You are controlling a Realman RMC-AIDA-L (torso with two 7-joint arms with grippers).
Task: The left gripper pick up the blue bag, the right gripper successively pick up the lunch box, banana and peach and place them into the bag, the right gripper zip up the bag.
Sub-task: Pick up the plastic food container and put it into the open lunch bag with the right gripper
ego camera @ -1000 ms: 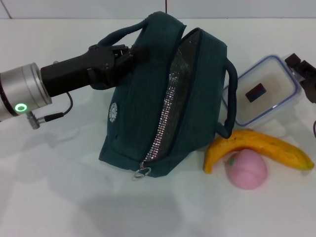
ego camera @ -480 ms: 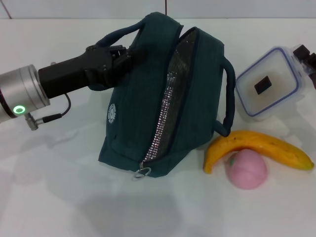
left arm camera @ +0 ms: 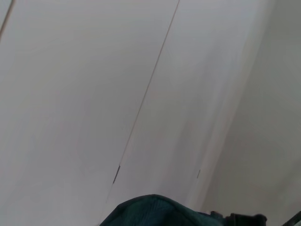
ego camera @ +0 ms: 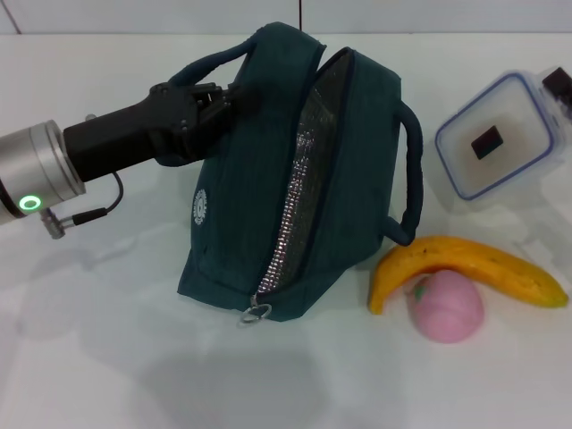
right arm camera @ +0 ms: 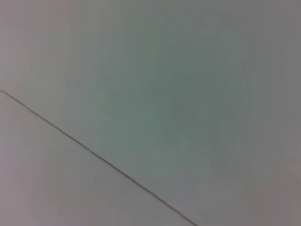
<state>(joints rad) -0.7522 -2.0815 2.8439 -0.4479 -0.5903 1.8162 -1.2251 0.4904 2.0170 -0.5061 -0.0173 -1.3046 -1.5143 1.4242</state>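
Lifted since the earlier frames, the lunch box (ego camera: 500, 147) now hangs tilted above the white table (ego camera: 107, 357), higher and farther to the right than before, with its blue-rimmed lid facing the head camera. The right gripper (ego camera: 561, 89) pinches the box at its upper right corner, at the frame edge. The left gripper (ego camera: 217, 100) is clamped on the left side of the blue bag (ego camera: 268, 206), holding the bag upright with its zipper open and the silver lining exposed. The banana (ego camera: 469, 268) lies right of the bag, touching the peach (ego camera: 447, 307) just in front of it.
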